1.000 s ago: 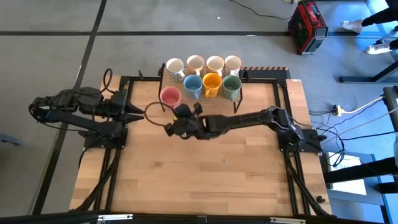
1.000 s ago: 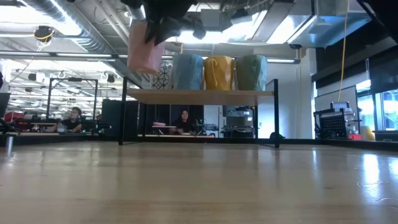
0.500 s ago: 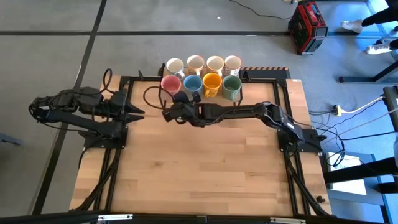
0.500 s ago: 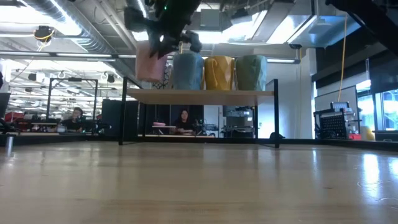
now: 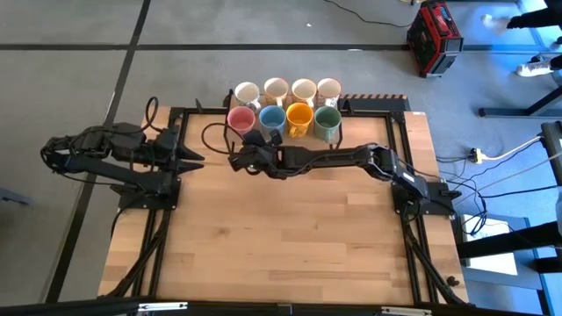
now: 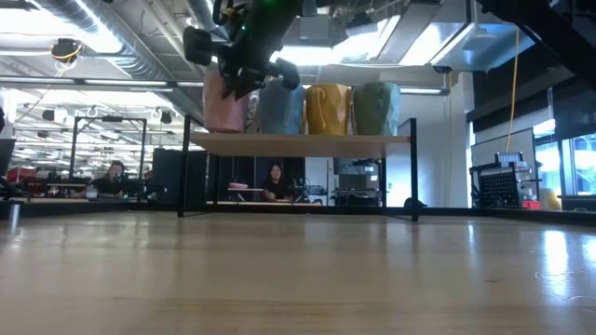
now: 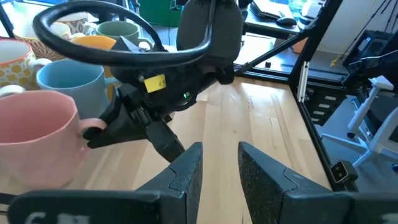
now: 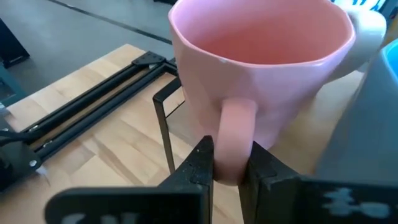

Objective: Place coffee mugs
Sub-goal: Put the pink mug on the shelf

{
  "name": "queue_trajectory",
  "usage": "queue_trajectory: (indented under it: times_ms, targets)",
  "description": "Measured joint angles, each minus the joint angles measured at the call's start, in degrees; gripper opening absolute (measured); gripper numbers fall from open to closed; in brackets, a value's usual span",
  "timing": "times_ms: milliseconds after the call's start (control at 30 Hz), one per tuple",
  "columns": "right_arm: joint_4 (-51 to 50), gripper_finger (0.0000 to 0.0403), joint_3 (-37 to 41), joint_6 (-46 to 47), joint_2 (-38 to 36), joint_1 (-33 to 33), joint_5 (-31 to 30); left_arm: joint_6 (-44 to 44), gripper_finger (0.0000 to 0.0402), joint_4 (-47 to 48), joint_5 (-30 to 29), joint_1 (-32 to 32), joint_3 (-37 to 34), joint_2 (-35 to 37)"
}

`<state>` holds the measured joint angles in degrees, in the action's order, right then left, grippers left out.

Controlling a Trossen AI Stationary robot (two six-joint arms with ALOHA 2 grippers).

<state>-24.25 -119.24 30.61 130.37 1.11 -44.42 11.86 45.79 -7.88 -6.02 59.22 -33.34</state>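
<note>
The right hand [image 8: 227,163] pinches the pink mug's [image 5: 241,118] handle, holding it at the shelf's [image 6: 298,140] left end, just beside the blue mug [image 5: 271,118]; orange, green and four white mugs [image 5: 287,90] fill the rest. The left hand [image 5: 195,160] (fingers slightly apart, empty) waits at the table's [image 5: 281,237] left edge.

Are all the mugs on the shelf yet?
Nearly. Seven mugs look placed: four white mugs behind, then blue mug, orange mug, green mug. The right gripper holds the pink mug by its handle at the shelf. Letting go is left. The left gripper waits.
</note>
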Motion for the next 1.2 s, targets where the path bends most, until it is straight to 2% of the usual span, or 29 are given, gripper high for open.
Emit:
queue_trajectory:
  times_ms: [300,733,1200]
  targets:
    - [0.2,0.0023,0.0,-0.72,0.13,0.78,0.65,0.14,0.0096,0.01,0.07,0.0,0.0,0.0]
    - [0.2,0.0036,0.02,-1.05,0.15,2.02,4.83,1.6,0.0096,0.01,0.09,0.0,0.0,0.0]
    - [0.35,0.0045,0.02,-0.96,0.15,1.96,3.87,1.66,0.0096,0.01,0.09,0.0,0.0,0.0]
